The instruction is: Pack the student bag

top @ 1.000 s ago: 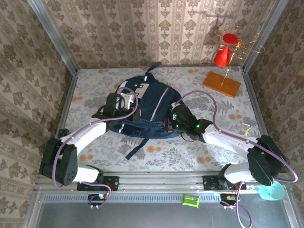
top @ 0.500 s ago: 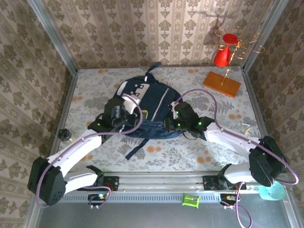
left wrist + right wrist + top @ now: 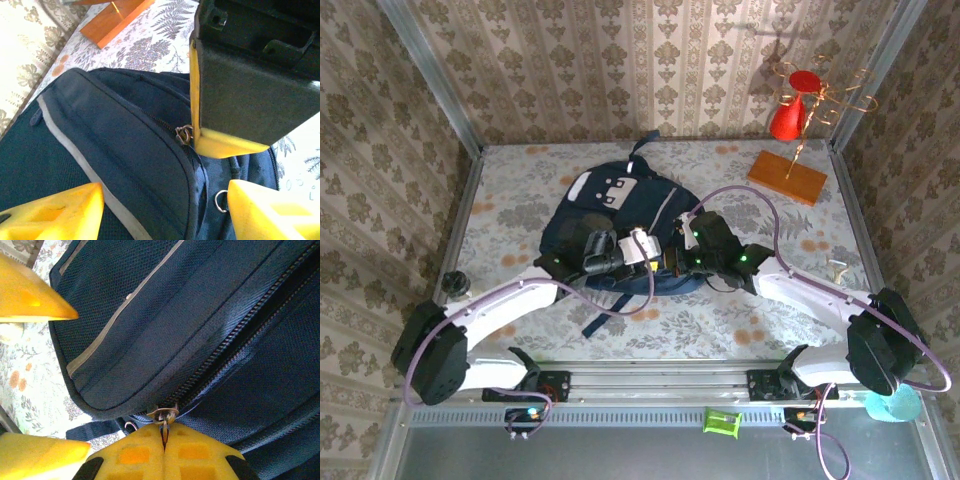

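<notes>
1. The student bag (image 3: 625,205), a large dark navy fabric backpack with a white-grey buckle patch and a thin light stripe, lies flat in the middle of the floral-patterned table (image 3: 510,205). Its top handle points toward the back wall.
2. The right end effector (image 3: 165,434) is fully closed. It pinches the small metal ring-shaped zip pull (image 3: 165,416) at the bag's near-right edge. In the right wrist view, the line of zipper teeth (image 3: 225,352) running away from the pull looks open.
3. A second ago the left end effector (image 3: 164,205) was closed and sat at the bag's left side, near the buckle patch. It has since swung across the front of the bag and opened.
4. Its yellow fingers (image 3: 50,215) now stand well apart with nothing between them. They hover over the bag's seam, just beside the right end effector and the zip pull.
5. This suggests the left arm has given up its spot on the left and is coming in to pin or grip the fabric next to the zip. That would brace the bag while the right arm draws the pull.
6. The bag's contents are hidden, so whether anything is packed cannot be told.
7. The two end effectors are close together, so the left one needs a careful descent to catch fabric and not its neighbour.
</notes>
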Controlling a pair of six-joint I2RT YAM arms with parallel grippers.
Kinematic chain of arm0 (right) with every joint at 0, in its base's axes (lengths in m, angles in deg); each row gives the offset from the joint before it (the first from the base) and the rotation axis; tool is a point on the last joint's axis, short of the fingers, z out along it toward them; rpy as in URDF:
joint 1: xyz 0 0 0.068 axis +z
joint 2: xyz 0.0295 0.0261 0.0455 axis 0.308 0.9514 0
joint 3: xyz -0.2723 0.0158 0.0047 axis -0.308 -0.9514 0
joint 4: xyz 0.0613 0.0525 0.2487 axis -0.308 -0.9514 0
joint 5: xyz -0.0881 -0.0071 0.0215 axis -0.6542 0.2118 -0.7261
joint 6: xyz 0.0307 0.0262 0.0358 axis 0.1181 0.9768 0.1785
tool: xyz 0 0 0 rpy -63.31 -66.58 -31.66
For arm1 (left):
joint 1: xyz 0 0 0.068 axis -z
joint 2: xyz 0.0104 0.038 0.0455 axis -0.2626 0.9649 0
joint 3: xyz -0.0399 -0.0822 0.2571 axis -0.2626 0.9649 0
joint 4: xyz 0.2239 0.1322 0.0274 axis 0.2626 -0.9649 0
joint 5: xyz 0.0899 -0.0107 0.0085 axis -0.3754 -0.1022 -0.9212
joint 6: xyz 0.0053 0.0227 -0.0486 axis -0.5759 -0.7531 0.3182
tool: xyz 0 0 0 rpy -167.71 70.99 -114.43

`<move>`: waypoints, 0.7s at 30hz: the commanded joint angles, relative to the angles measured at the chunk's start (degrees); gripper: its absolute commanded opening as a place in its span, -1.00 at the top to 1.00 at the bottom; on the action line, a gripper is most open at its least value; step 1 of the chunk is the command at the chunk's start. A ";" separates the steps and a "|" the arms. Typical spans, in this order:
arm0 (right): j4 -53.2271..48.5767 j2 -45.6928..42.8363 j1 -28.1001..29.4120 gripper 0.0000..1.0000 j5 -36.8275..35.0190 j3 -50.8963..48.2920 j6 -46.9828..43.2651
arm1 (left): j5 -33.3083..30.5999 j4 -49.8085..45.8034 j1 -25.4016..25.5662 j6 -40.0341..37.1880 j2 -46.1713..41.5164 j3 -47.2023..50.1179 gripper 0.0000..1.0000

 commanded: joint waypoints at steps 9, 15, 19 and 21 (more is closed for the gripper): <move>-1.49 -2.97 -0.48 1.00 2.41 1.66 -0.10 | 0.81 -2.84 0.54 -8.18 7.15 -6.21 -0.05; -3.10 -3.89 -1.06 1.00 0.98 1.79 -0.67 | 0.13 -4.92 -0.36 -10.24 8.64 -6.94 0.59; -8.52 -3.37 -1.83 1.00 -6.30 3.39 -1.37 | 2.50 -5.58 -1.72 -11.58 6.79 -5.68 1.00; -11.92 -2.60 -1.93 1.00 -11.87 4.94 -2.34 | 5.74 -4.98 -2.87 -12.93 5.01 -3.89 1.00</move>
